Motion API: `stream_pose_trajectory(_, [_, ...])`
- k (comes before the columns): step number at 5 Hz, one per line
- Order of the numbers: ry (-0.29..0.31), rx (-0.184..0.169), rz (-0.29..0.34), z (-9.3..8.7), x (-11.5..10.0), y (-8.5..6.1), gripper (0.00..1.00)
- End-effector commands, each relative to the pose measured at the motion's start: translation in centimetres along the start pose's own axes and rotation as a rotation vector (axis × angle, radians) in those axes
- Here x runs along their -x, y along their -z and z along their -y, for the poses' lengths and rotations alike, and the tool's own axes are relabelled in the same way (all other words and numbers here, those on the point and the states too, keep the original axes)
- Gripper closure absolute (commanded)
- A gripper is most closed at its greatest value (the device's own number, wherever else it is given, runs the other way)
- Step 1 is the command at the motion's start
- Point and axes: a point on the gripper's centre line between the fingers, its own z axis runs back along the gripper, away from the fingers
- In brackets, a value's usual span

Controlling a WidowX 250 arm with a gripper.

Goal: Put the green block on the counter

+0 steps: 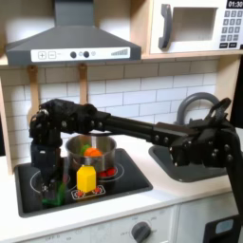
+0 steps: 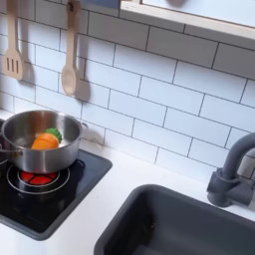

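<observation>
In the first exterior view, the black stovetop (image 1: pixel 81 185) is taken as the landmark. The arm is seen stretched across from the first exterior view's right, and the gripper (image 1: pixel 47 185) is lowered over the stovetop's near-left corner. Something green, taken to be the green block (image 1: pixel 52 193), is glimpsed at the fingertips, low against the stovetop; whether it is clamped or merely beside the fingers cannot be told, nor how far apart the jaws stand. A yellow block (image 1: pixel 86 178) is stood upright on the stovetop just to the right of the gripper, in front of a steel pot (image 1: pixel 91 152) set on the rear of the stovetop. Orange and green toy food is held in the pot. The white worktop (image 1: pixel 161 190) is seen around the stovetop, with the grey sink (image 1: pixel 190 169) to its right.

In the second exterior view, the pot (image 2: pixel 40 144) rests on a red burner (image 2: pixel 35 177), and the sink basin (image 2: pixel 179 224) lies to the stovetop's right.
</observation>
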Motion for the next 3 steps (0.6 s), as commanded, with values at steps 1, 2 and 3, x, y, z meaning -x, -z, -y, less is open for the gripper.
stream_pose_trajectory(1, [0.002,-0.004,0.002,-0.15,0.01,0.42,0.0])
stream_pose_trajectory(2, [0.009,-0.014,0.01,-0.06,-0.05,0.45,0.11])
stream_pose_trajectory(3, [0.015,-0.011,0.013,-0.21,-0.14,0.51,1.0])
